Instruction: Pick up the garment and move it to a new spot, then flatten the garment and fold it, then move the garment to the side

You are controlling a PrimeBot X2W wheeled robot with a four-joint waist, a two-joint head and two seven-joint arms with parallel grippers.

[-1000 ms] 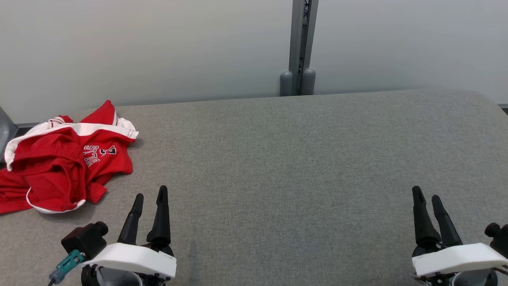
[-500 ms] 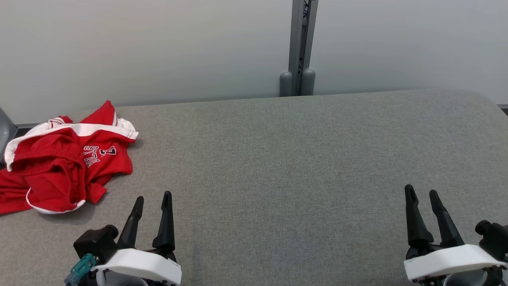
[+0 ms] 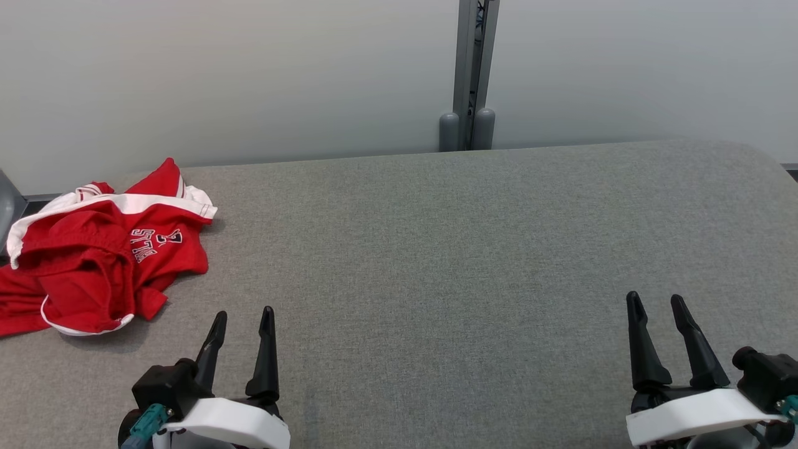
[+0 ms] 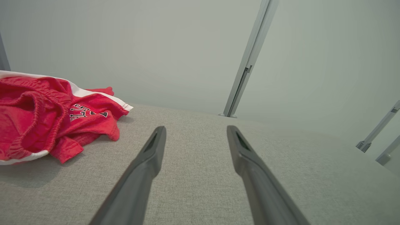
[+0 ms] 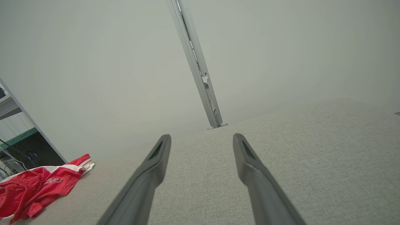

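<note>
A crumpled red garment (image 3: 100,255) with white trim and black lettering lies bunched at the far left of the grey fabric table (image 3: 474,249). It also shows at the left of the left wrist view (image 4: 47,118) and small at the lower left of the right wrist view (image 5: 37,187). My left gripper (image 3: 243,315) stands open near the front edge, just right of and below the garment, with nothing between its fingers. My right gripper (image 3: 654,300) is open too, far off at the front right over bare fabric.
A pale wall runs behind the table, with a grey upright post (image 3: 471,75) at its middle. The garment's left part hangs past the table's left edge. A dark shelf area (image 5: 22,150) lies beyond the table's left end.
Both grippers have moved only a little. The left one shifted slightly right; the right one shifted slightly left. The garment has not moved.
</note>
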